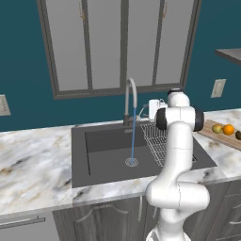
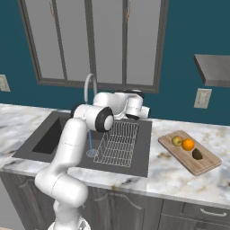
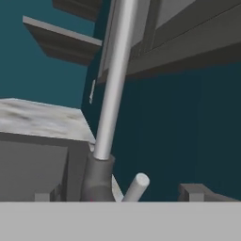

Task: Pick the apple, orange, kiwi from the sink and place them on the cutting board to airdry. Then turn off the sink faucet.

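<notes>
Left base view: water runs from the sink faucet (image 1: 130,96) into the sink (image 1: 108,155). Apple (image 1: 217,128), orange (image 1: 228,129) and kiwi (image 1: 238,135) lie on the cutting board (image 1: 221,136), well to the hand's right.

Right base view: the hand (image 2: 146,112) sits just right of the faucet, over the counter (image 2: 166,173).

Hand view: fingers (image 3: 193,192) spread, gripping nothing; the faucet's side lever (image 3: 136,186) stands between them.

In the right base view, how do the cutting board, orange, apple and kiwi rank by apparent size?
1. Cutting board, by far the largest.
2. Orange.
3. Apple, clearly smaller.
4. Kiwi, slightly smaller.
</notes>
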